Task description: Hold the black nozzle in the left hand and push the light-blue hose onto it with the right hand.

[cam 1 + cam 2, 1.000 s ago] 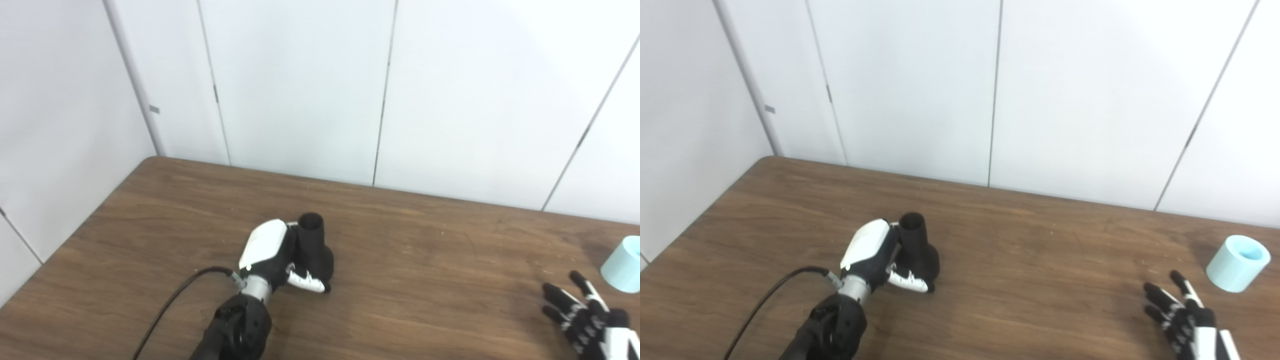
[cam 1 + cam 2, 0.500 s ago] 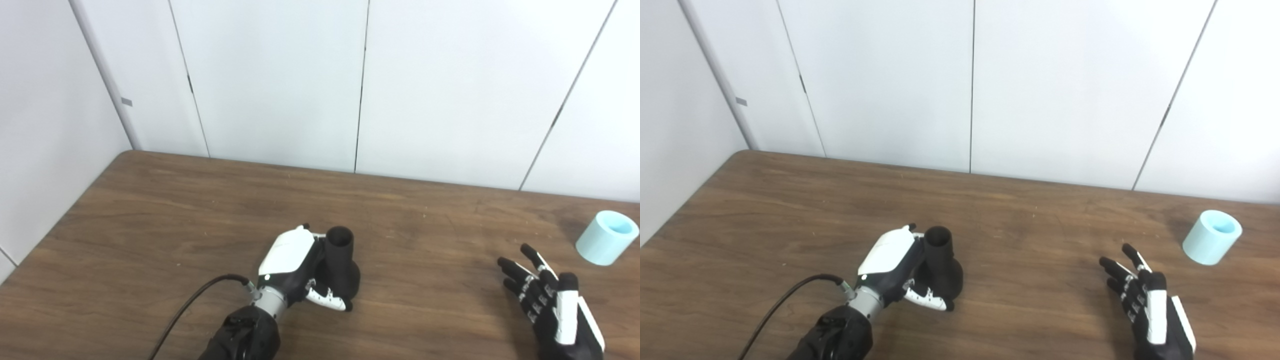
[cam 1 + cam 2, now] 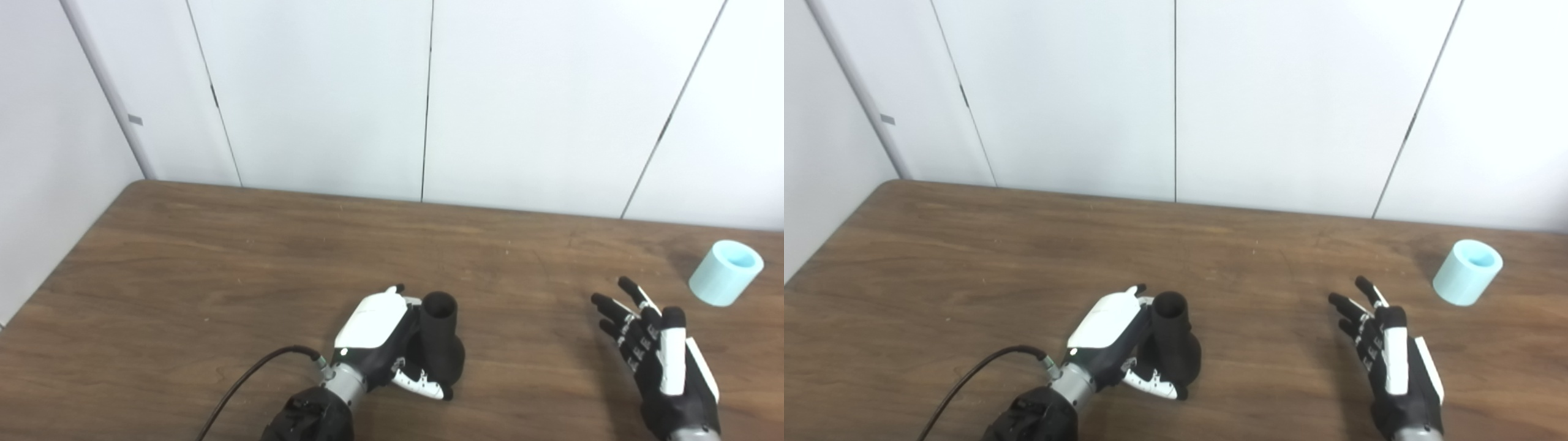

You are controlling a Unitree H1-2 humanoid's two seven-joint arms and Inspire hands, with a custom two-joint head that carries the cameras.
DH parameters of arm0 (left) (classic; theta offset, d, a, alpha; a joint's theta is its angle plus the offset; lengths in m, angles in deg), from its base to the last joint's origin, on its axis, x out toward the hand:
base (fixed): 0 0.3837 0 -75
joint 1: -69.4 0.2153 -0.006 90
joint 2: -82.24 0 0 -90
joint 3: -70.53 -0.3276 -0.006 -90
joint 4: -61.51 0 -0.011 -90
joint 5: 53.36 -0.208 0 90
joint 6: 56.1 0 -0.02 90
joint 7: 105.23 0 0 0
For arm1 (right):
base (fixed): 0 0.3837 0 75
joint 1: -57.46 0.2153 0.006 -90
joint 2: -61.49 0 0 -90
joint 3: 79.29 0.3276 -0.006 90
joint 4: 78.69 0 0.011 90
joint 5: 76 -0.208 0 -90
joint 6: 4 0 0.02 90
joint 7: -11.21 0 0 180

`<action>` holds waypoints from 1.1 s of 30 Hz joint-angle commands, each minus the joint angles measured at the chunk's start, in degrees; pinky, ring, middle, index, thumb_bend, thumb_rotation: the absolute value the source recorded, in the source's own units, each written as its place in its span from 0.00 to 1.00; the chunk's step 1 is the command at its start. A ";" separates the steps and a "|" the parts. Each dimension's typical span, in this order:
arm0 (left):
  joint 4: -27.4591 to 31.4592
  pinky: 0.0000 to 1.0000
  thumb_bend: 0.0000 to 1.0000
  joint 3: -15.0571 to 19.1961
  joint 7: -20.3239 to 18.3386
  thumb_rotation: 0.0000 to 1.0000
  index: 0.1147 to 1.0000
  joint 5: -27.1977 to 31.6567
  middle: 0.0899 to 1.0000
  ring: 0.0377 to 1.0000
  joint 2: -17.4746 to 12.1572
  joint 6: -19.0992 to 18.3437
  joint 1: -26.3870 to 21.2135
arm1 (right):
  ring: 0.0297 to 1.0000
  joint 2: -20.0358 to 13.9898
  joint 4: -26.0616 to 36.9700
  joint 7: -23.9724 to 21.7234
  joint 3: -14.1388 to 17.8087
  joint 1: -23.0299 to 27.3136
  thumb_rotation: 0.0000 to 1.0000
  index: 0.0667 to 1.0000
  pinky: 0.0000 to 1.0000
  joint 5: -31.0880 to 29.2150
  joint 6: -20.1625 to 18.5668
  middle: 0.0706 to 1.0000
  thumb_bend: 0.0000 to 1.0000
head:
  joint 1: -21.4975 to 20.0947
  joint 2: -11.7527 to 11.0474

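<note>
The left robot hand (image 3: pixel 383 343) is closed around the black nozzle (image 3: pixel 440 343), its fingers (image 3: pixel 422 383) wrapped across the wide lower body. The nozzle stands upright on the wooden bench (image 3: pixel 245 263), narrow open mouth facing up, near the front middle of the surface. A black cable (image 3: pixel 257 373) runs from the left wrist back toward the bottom edge.

The right robot hand (image 3: pixel 1387 358) is open and holds nothing. Its fingers (image 3: pixel 1350 309) are spread and stretched forward, pointing toward the far right part of the bench. Whether it rests on the wood or floats just above cannot be told.

The light-blue hose (image 3: pixel 1467 271), a short hollow piece, sits on the bench near the right edge, tilted so that its open end shows. It lies beyond the right fingertips and to their right, apart from them, with bare wood between.

The stretch of bench between the two hands is bare wood, as is the whole left and far part of the surface. White wall panels (image 3: pixel 318 92) rise directly behind the far edge of the bench and along its left side.
</note>
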 commanded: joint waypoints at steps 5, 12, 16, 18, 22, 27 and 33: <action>-2.50 1.00 0.52 -2.89 -0.88 0.00 0.48 -2.24 0.41 0.85 -0.56 3.39 2.89 | 0.89 0.23 2.32 0.26 -0.29 1.82 1.00 0.92 0.90 0.73 0.47 0.76 0.59 | -0.15 0.09; -3.10 1.00 0.52 -2.64 0.37 0.00 0.46 -2.34 0.42 0.87 -0.38 5.24 3.76 | 0.89 0.22 2.65 0.21 -0.50 1.91 1.00 0.89 0.89 0.97 0.10 0.76 0.59 | -1.57 0.52; -2.99 1.00 0.52 -2.76 0.54 0.00 0.43 -1.60 0.43 0.85 0.27 5.37 4.67 | 0.89 0.13 2.56 0.01 -0.45 1.93 1.00 0.89 0.89 0.70 0.08 0.76 0.58 | -1.93 0.12; -3.19 1.00 0.52 -2.73 0.69 0.00 0.43 -1.10 0.43 0.83 0.65 5.47 5.01 | 0.89 0.03 2.65 -0.04 -0.26 2.00 1.00 0.89 0.89 0.40 -0.15 0.77 0.58 | -2.00 0.03; -3.99 1.00 0.52 -2.57 0.59 0.00 0.43 -0.49 0.43 0.81 0.82 5.91 4.95 | 0.89 -0.54 3.38 -0.16 0.54 2.30 1.00 0.89 0.90 -0.42 -0.90 0.77 0.58 | -3.25 0.29; -4.74 1.00 0.52 -2.48 0.17 0.00 0.43 0.48 0.43 0.81 0.56 6.49 4.45 | 0.88 -1.62 4.91 0.16 2.17 3.83 1.00 0.90 0.88 -0.87 -2.84 0.77 0.59 | -5.68 0.35; -5.73 1.00 0.52 -2.76 -1.02 0.00 0.43 0.71 0.43 0.81 0.47 6.85 3.46 | 0.90 -4.77 6.30 0.26 5.29 7.49 1.00 0.89 0.87 -1.85 -5.49 0.79 0.60 | -7.81 0.72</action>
